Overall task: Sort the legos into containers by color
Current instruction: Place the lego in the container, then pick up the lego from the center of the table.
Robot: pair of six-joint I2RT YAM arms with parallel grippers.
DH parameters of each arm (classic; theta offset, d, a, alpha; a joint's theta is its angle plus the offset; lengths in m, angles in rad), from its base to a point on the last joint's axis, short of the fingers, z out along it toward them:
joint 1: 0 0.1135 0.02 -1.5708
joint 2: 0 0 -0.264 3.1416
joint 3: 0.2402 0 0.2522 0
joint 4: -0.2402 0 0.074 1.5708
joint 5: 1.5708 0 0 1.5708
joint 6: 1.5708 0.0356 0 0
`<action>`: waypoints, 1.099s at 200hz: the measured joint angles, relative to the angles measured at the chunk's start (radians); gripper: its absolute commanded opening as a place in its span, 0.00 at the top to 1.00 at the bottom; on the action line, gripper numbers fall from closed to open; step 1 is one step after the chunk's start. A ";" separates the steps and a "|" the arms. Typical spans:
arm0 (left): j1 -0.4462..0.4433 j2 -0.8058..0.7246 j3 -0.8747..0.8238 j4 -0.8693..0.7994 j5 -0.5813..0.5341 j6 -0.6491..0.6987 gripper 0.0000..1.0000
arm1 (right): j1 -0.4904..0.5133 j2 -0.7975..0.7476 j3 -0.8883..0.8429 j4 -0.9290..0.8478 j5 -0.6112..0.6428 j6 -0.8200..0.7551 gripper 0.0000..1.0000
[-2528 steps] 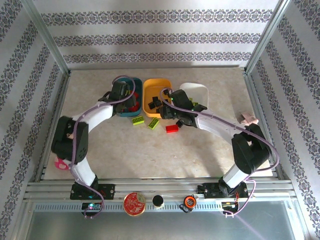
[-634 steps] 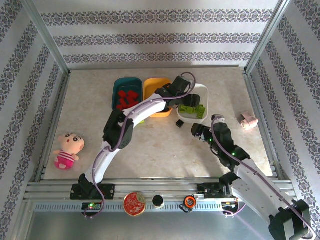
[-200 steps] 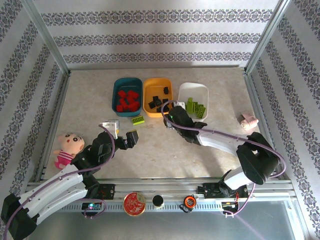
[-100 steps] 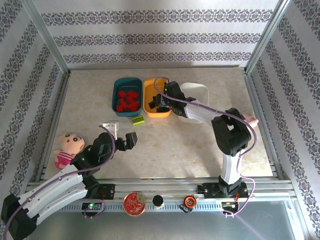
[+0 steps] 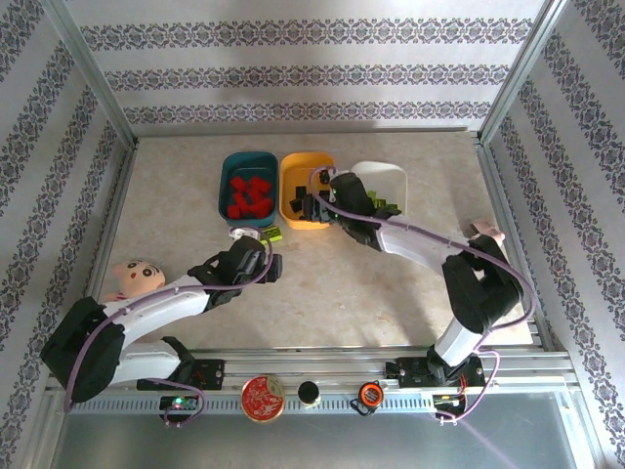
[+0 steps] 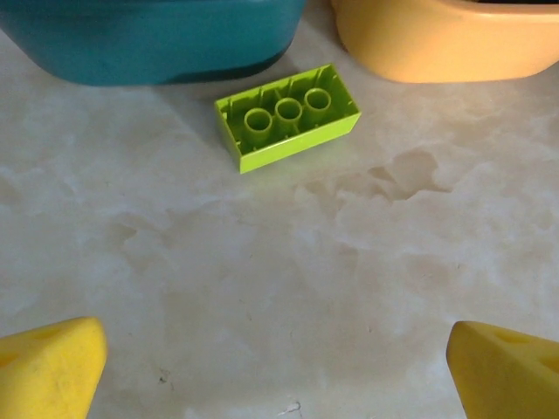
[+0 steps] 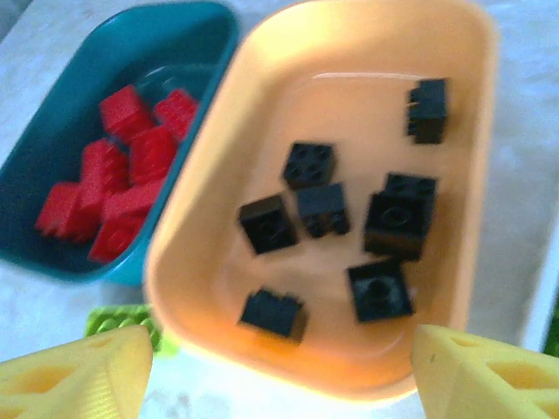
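Now the left fingers (image 6: pixel 48 362), spread and empty, face a lone lime lego (image 6: pixel 288 116) on the counter (image 6: pixel 262 288), just before the teal tray (image 6: pixel 148 39) and orange tray (image 6: pixel 445 44). Likely next: pinch it and carry it to the white tray (image 5: pixel 389 176). The right fingers (image 7: pixel 74 375), also spread, hover over the orange tray.

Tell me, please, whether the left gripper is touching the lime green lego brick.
Apart. The left wrist view shows the left gripper open, with bare table between its yellow fingertips and the lime green lego.
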 measured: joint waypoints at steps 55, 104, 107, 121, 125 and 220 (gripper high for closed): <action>0.000 -0.484 -0.040 -0.080 -0.082 -0.038 0.00 | 0.211 0.032 -0.072 0.024 -0.047 -0.066 0.20; 0.000 -0.711 -0.057 -0.234 -0.123 -0.060 0.00 | 0.262 0.300 0.067 0.028 -0.025 -0.065 0.17; 0.000 -0.711 -0.057 -0.239 -0.123 -0.060 0.00 | 0.262 0.312 0.076 0.027 -0.019 -0.065 0.16; 0.000 -0.702 -0.057 -0.264 -0.122 -0.062 0.00 | 0.262 0.363 0.117 0.021 0.017 -0.058 0.10; 0.000 -0.700 -0.057 -0.269 -0.121 -0.063 0.00 | 0.262 0.369 0.127 0.011 0.026 -0.055 0.10; 0.000 -0.710 -0.057 -0.302 -0.119 -0.064 0.00 | 0.282 0.528 0.352 -0.058 0.238 -0.011 0.06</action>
